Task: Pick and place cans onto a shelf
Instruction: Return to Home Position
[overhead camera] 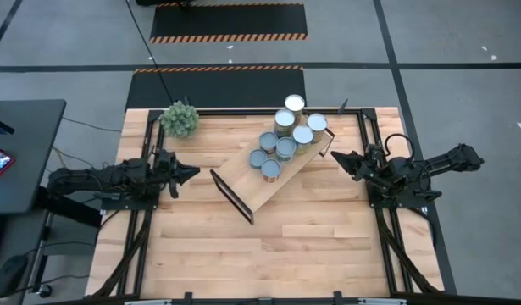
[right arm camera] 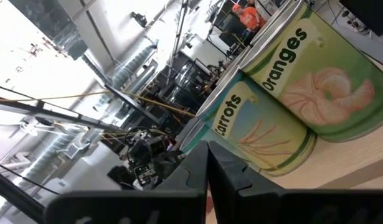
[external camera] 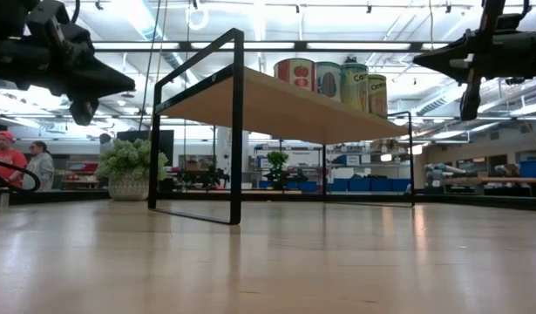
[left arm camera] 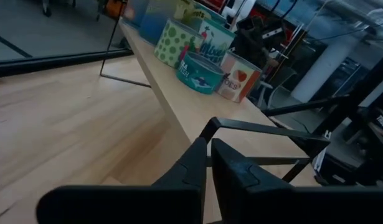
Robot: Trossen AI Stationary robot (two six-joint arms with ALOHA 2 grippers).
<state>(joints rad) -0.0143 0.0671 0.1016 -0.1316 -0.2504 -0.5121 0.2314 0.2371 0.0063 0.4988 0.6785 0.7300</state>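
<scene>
The shelf [overhead camera: 243,182], a light-wood board on black end frames, stands slantwise in the middle of the table. Several cans [overhead camera: 285,148] stand upright in a cluster on its far right half; they also show in the low view [external camera: 333,83], the left wrist view [left arm camera: 200,68] and the right wrist view [right arm camera: 291,99]. My left gripper [overhead camera: 195,172] hovers above the table just left of the shelf's near end, shut and empty. My right gripper [overhead camera: 332,154] hovers just right of the shelf's far end, near the cans, shut and empty.
A bushy green plant [overhead camera: 180,119] in a pot stands at the table's far left corner. Black rails [overhead camera: 374,144] run along the table's sides. Bare tabletop [overhead camera: 277,246] lies in front of the shelf. People [external camera: 15,161] stand in the room beyond the table.
</scene>
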